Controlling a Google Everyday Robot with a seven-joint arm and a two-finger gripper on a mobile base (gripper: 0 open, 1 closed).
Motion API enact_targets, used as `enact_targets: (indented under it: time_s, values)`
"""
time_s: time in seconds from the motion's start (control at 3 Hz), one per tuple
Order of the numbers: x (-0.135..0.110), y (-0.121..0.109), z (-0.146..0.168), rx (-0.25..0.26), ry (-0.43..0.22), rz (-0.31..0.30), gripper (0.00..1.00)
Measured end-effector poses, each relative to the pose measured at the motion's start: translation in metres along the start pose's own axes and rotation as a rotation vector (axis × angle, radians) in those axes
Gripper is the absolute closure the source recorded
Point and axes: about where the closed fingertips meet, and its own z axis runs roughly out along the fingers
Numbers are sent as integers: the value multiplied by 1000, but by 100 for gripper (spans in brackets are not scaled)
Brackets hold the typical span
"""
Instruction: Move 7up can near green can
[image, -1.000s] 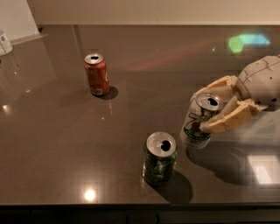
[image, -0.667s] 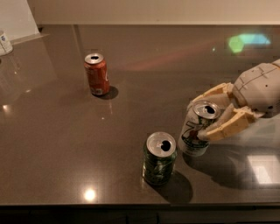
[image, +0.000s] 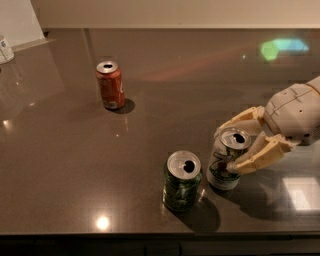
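The pincer (image: 228, 150) reaches in from the right edge of the view and is opening around the 7up can (image: 226, 161), one pale finger behind the can and the other across its near side. The can stands on the dark worktop (image: 75, 165), or just off it, I cannot tell which. It is just beside the green can (image: 181, 182), with a narrow gap between them, so the placing looks almost complete. The orange-red can (image: 110, 85) stands well apart at the far left and is not at risk. The danger lies in the closeness: any further push to the left would bump the green can, which stands near the front edge of the worktop and could tip or slide off. Letting go carelessly could also topple the 7up can if a finger drags on it.
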Motion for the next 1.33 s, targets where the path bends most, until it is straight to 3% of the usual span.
enact_targets:
  time_s: [0.67,1.0,1.33]
  values:
    - [2,0,5,7,-5,-7,12]
    - [1,-1,6,11,-5,-9,0]
    - [1,-1,6,11,-5,-9,0]
